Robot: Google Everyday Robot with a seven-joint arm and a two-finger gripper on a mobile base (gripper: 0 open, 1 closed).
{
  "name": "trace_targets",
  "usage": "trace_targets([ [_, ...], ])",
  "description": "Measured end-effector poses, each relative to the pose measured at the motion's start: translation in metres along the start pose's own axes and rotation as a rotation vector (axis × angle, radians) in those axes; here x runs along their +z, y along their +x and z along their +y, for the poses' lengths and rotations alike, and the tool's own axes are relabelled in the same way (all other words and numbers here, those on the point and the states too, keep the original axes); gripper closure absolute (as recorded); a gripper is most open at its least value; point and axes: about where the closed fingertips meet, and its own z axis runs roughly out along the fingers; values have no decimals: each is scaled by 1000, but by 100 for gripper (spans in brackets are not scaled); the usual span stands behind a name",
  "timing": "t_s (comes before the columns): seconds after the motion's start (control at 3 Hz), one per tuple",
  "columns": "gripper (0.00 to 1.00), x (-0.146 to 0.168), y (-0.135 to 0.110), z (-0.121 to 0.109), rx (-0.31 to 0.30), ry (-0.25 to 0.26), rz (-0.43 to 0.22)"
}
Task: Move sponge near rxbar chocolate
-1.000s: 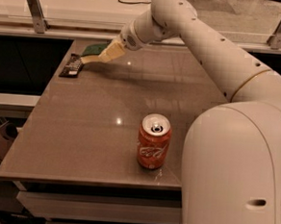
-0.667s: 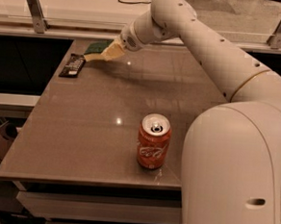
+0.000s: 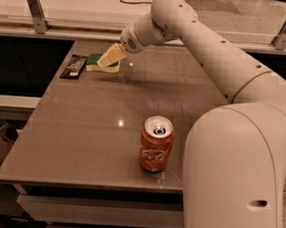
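The sponge (image 3: 94, 61), dark green on top with pale yellow foam below, is at the far left of the table, just right of the rxbar chocolate (image 3: 73, 66). The rxbar is a flat black bar lying near the table's left edge. My gripper (image 3: 109, 61) reaches in from the right and is open at the sponge's right end, with the sponge resting on the tabletop. A small gap shows between the sponge and the bar. The gripper hides the sponge's right part.
An orange-red soda can (image 3: 156, 144) stands upright near the table's front edge. My white arm (image 3: 220, 57) spans the right side of the brown table (image 3: 83, 131). A counter with metal brackets (image 3: 35, 8) runs behind it.
The gripper has opened, and the sponge now rests on the tabletop beside the black bar. The can and the bar have not moved.
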Motion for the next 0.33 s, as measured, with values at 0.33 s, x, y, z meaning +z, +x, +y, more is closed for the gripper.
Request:
trace_targets([
  [0.33, 0, 0, 0, 0, 0, 0, 0],
])
